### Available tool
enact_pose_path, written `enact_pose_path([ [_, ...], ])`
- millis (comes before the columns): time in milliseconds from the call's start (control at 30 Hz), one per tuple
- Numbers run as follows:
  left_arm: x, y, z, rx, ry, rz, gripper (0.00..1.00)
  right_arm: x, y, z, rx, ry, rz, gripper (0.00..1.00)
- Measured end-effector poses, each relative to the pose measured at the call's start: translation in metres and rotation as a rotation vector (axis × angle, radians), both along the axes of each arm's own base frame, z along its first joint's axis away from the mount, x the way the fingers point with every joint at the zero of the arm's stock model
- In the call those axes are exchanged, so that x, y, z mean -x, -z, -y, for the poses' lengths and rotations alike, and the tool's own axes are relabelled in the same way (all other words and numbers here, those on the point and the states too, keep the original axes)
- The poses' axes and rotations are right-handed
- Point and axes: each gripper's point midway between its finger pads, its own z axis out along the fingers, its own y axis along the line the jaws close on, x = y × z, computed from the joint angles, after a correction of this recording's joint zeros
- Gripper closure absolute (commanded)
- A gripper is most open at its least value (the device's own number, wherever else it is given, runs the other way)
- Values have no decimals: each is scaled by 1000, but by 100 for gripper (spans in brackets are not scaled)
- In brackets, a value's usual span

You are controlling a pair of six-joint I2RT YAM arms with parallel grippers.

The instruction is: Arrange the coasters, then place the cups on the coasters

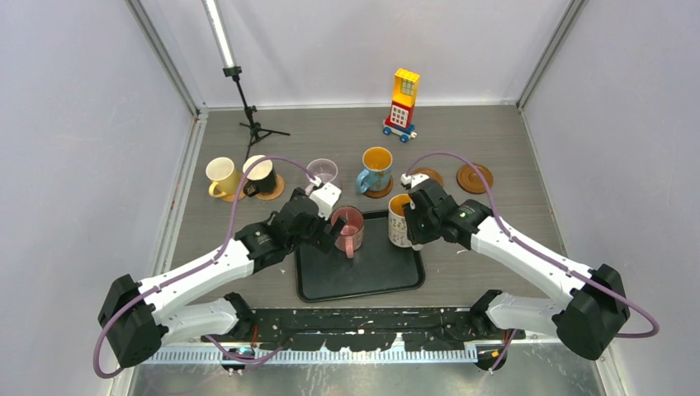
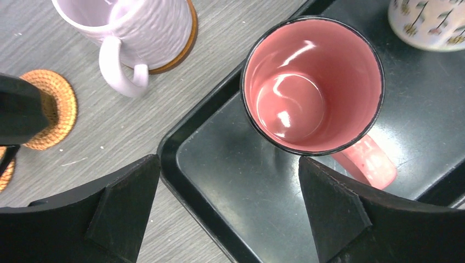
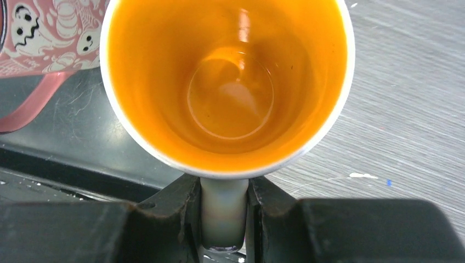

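A whitish cup with an orange inside stands over the right edge of the black tray. My right gripper is shut on its handle; from above, this gripper is just right of the cup. A pink cup sits on the tray, and my left gripper is open just short of it with nothing between the fingers. The lilac cup, the blue cup and a black cup with a cream inside stand on coasters. A cream cup is at the left. Two bare coasters lie at the right.
A toy block tower stands at the back. A light stand on a tripod is at the back left. Grey walls close in the table on three sides. A woven coaster shows left of the tray in the left wrist view.
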Motion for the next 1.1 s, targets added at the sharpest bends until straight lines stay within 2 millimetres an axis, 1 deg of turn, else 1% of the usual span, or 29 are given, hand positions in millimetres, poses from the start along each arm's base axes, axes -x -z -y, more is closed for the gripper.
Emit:
enact_pose_path([
  [233, -11, -11, -8, -35, -19, 51, 0, -20, -31, 14, 46, 54, 100, 100],
  [333, -23, -23, -16, -44, -54, 83, 0, -33, -45, 21, 53, 96, 147, 100],
  [367, -26, -27, -18, -43, -66, 92, 0, -38, -51, 24, 52, 118, 164, 100],
  [400, -30, -32, -21, -40, -81, 102, 0, -47, -59, 31, 53, 163, 191, 100],
  [433, -33, -37, -23, -38, -94, 111, 0, -49, -61, 33, 54, 175, 200, 100],
  [500, -39, -45, -27, -29, -118, 122, 0, -62, -71, 44, 58, 246, 239, 100],
  [633, -50, -60, -33, -10, -160, 139, 0, -88, -83, 62, 93, 380, 334, 100],
  [700, -55, -65, -36, -4, -179, 144, 0, -101, -87, 66, 103, 431, 387, 100],
  [800, -63, -68, -42, -2, -210, 146, 0, -121, -91, 63, 90, 473, 445, 100],
  [867, -67, -69, -44, -3, -223, 145, 0, -132, -89, 60, 80, 492, 467, 100],
  [933, -70, -70, -45, -3, -230, 145, 0, -145, -83, 58, 75, 512, 475, 100],
  [1000, -71, -71, -46, -2, -234, 146, 0, -154, -74, 58, 75, 528, 469, 100],
  [1100, -71, -70, -48, -6, -238, 144, 0, -163, -60, 63, 85, 561, 446, 100],
])
